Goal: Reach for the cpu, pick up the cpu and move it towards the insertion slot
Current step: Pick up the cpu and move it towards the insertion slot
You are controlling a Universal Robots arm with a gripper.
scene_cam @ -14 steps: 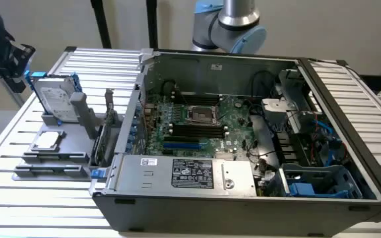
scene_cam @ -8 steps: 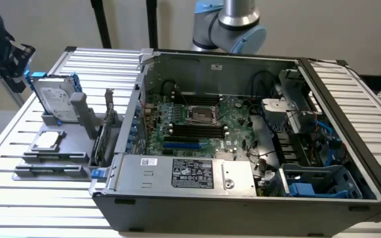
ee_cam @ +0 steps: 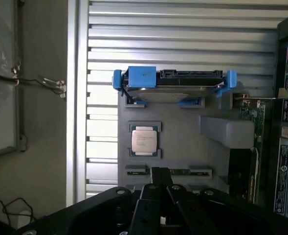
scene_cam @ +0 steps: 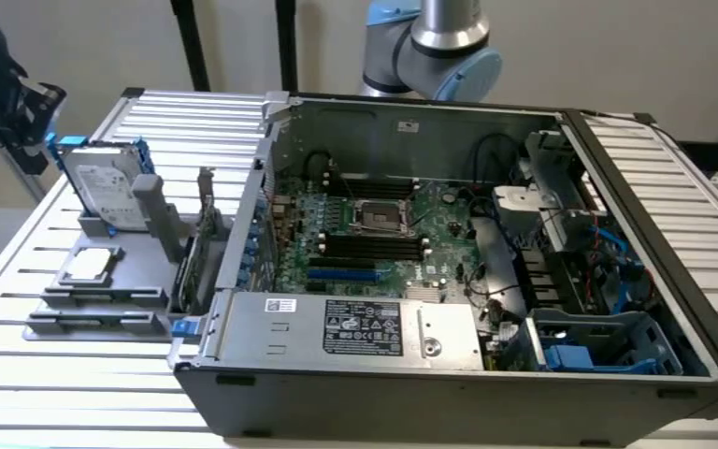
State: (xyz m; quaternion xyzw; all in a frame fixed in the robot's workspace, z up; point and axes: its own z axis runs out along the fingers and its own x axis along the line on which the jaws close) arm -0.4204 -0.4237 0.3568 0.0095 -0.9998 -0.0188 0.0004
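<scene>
Exterior view: the cpu (scene_cam: 89, 267) lies flat on a grey tray (scene_cam: 147, 273) on the bench (scene_cam: 35, 383), at nine o'clock, well apart from the insertion slot (scene_cam: 380, 217) at the centre of the picture. Wrist view: the gripper (ee_cam: 161, 178), fingers pressed together and empty, hovers near the cpu (ee_cam: 144, 140) without touching it.
</scene>
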